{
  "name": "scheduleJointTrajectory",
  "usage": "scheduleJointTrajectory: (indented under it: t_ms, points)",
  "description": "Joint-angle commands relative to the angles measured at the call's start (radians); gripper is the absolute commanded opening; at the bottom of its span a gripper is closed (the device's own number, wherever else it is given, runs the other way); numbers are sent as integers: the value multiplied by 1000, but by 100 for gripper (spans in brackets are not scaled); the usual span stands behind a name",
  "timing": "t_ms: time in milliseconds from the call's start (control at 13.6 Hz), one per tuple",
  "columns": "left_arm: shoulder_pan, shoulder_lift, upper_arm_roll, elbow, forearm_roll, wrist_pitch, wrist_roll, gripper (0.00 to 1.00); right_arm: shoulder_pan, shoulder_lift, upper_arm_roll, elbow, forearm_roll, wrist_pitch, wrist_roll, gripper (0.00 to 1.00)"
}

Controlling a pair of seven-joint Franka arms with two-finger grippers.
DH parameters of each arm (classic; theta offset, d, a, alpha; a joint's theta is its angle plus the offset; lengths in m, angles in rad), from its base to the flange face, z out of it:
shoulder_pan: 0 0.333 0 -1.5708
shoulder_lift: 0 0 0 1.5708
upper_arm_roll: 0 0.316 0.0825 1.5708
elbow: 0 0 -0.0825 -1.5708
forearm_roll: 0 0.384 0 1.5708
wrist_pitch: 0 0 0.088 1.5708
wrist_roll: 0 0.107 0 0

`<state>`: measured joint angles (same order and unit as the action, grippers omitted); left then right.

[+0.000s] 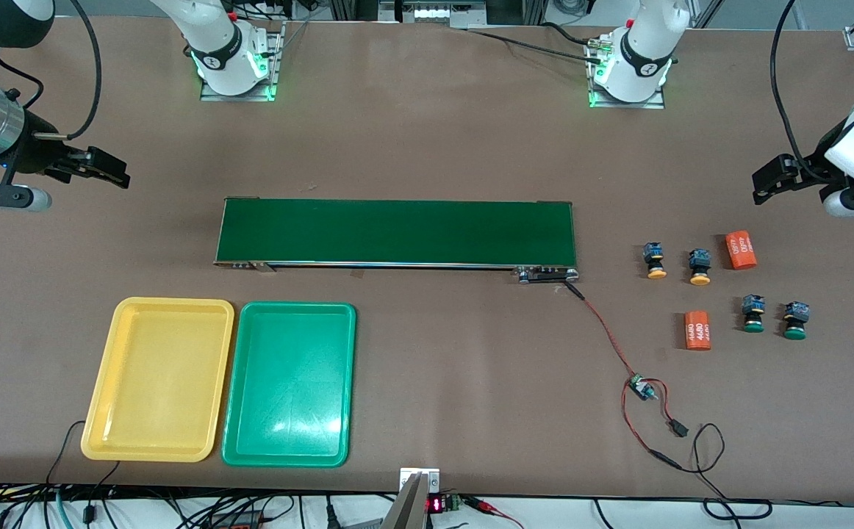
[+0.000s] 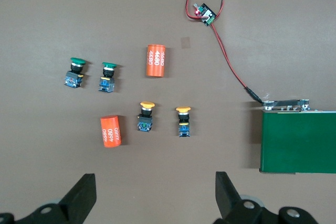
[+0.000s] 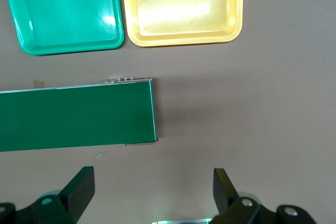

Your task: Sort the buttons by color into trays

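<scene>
1. The brown worktop (image 1: pixel 427 147) carries a long dark-green conveyor belt (image 1: pixel 395 232) across its middle
2. A yellow tray (image 1: pixel 157 379) and a green tray (image 1: pixel 289 383) lie side by side, touching, nearer the front camera than the belt, toward the right arm's end; both hold nothing
3. The left gripper (image 2: pixel 155 196) hangs in the air over bare worktop at the left arm's end, fingers spread wide, holding and touching nothing
4. The right gripper (image 3: pixel 153 190) hangs over bare worktop at the right arm's end, fingers equally wide apart, empty
5. Two orange "4680" cylinders (image 1: pixel 741 250) (image 1: pixel 697 330) lie among the buttons
6. Two orange-yellow buttons (image 1: pixel 655 261) (image 1: pixel 700 267) stand toward the left arm's end; two dark green buttons (image 1: pixel 752 314) (image 1: pixel 796 320) sit nearer the front camera
</scene>
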<state>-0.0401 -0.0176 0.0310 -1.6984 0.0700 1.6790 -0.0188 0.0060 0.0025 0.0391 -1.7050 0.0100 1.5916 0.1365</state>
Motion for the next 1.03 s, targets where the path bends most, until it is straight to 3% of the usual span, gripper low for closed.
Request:
scheduleJointTrajectory:
  t_ms: [0, 956]
  points:
    - [-9, 13, 4, 33, 1, -25, 5, 100, 2, 1, 1, 11, 2, -5, 12, 100]
    - [-3, 76, 6, 68, -4, -47, 3, 100, 3, 7, 1, 11, 10, -1, 14, 100]
